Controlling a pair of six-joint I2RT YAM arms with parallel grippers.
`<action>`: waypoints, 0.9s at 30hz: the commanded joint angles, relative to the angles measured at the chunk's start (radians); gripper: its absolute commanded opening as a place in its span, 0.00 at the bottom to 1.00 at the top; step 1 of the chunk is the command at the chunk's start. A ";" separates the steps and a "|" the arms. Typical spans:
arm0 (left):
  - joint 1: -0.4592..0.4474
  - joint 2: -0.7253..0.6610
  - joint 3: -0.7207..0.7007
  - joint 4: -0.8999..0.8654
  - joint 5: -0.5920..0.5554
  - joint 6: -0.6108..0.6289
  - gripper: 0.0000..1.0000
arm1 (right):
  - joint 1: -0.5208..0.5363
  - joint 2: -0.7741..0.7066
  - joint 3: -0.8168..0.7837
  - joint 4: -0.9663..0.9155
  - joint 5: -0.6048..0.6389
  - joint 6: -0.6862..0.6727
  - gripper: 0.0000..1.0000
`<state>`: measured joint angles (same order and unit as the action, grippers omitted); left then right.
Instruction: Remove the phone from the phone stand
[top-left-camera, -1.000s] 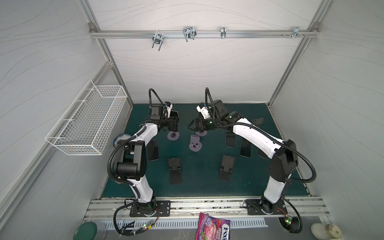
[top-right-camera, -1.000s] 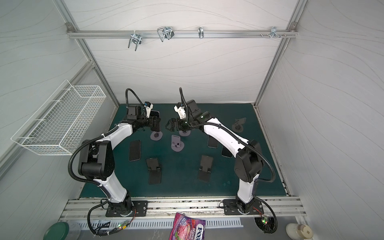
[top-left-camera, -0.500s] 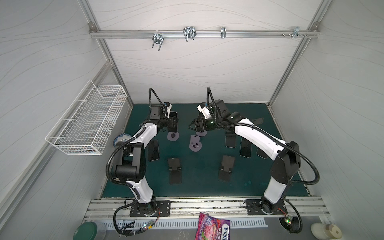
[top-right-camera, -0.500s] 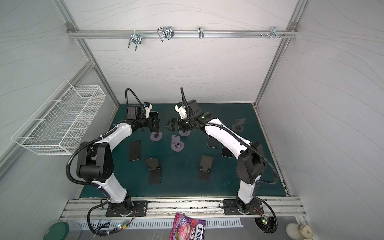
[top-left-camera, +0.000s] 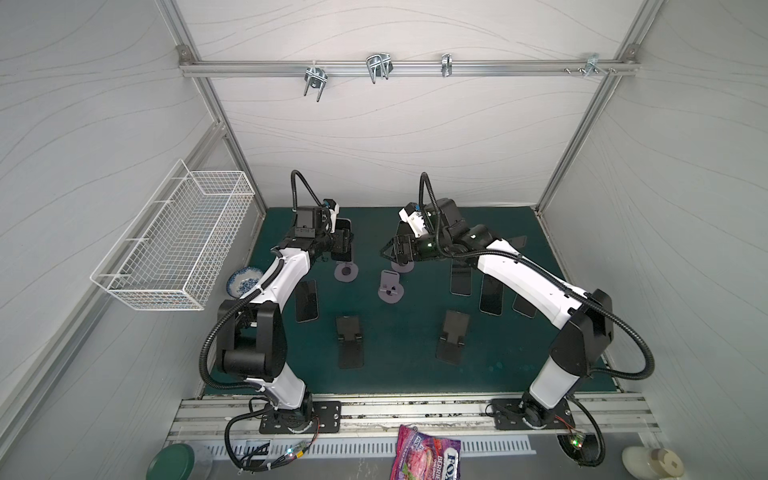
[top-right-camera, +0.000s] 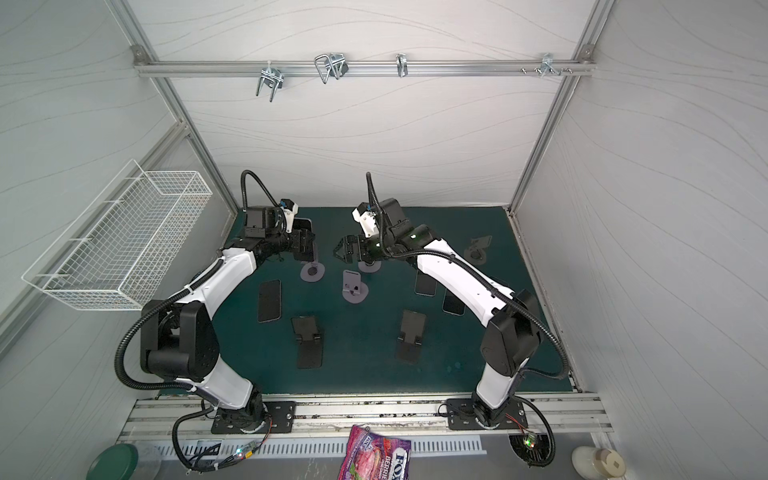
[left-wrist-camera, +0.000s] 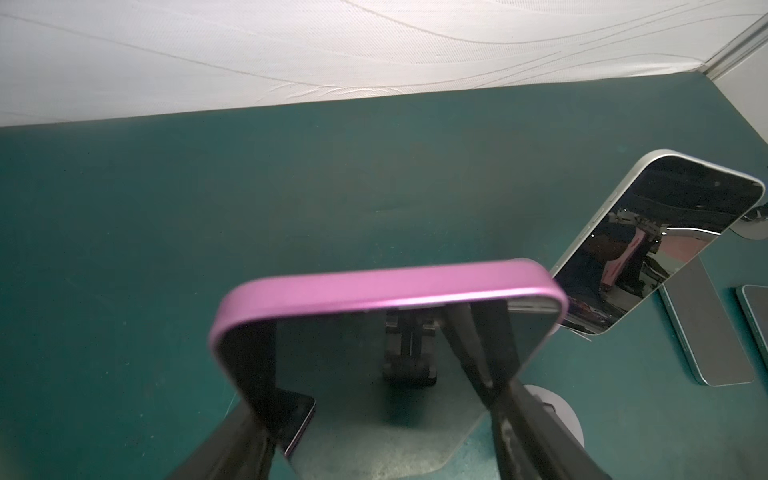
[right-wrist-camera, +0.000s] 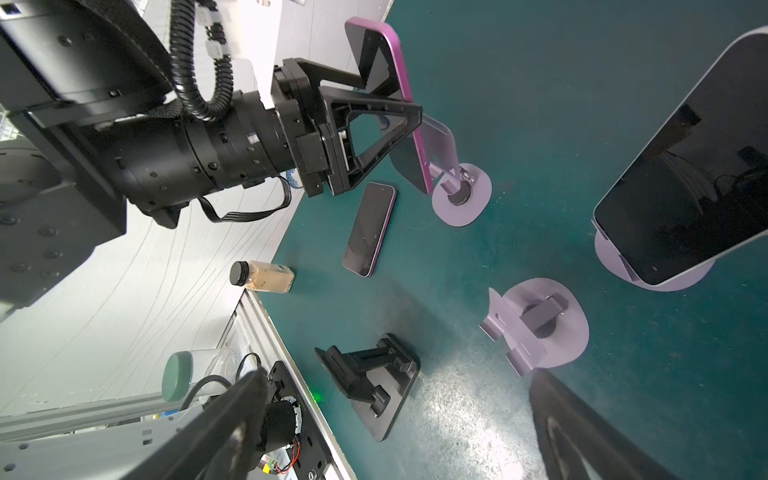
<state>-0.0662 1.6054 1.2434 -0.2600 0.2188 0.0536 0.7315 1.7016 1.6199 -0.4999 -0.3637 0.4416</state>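
Note:
A pink-edged phone (left-wrist-camera: 390, 291) is held at a lavender phone stand (right-wrist-camera: 461, 195) at the back left of the green mat. My left gripper (left-wrist-camera: 365, 345) is shut on this phone (right-wrist-camera: 399, 62), one finger on each long edge. Both top views show that gripper (top-left-camera: 340, 243) (top-right-camera: 305, 245) above the stand's round base (top-left-camera: 346, 272). I cannot tell whether the phone still touches the stand's plate. My right gripper (top-left-camera: 386, 249) (right-wrist-camera: 399, 449) hangs open and empty beside a silver phone (right-wrist-camera: 685, 187) on a second stand.
An empty lavender stand (top-left-camera: 390, 286) and two black stands (top-left-camera: 350, 332) (top-left-camera: 453, 336) sit mid-mat. Phones lie flat at the left (top-left-camera: 306, 300) and right (top-left-camera: 461, 278) (top-left-camera: 492, 297). A wire basket (top-left-camera: 178, 237) hangs on the left wall, and a bottle (right-wrist-camera: 262, 276) lies by the mat's edge.
My left gripper's jaws have closed the last bit onto the pink phone. Both arms have drawn back a little.

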 joint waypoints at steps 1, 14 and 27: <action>-0.003 -0.062 0.075 -0.018 -0.054 -0.048 0.64 | -0.003 -0.037 0.013 -0.027 0.001 0.004 0.99; -0.053 -0.260 0.093 -0.200 -0.136 -0.264 0.63 | 0.003 -0.137 -0.013 -0.092 0.022 0.036 0.99; -0.234 -0.455 0.103 -0.408 -0.223 -0.401 0.62 | -0.001 -0.337 -0.100 -0.238 0.068 0.020 0.99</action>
<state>-0.2699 1.2064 1.2793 -0.6430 0.0307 -0.2905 0.7315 1.4139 1.5272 -0.6632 -0.3187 0.4744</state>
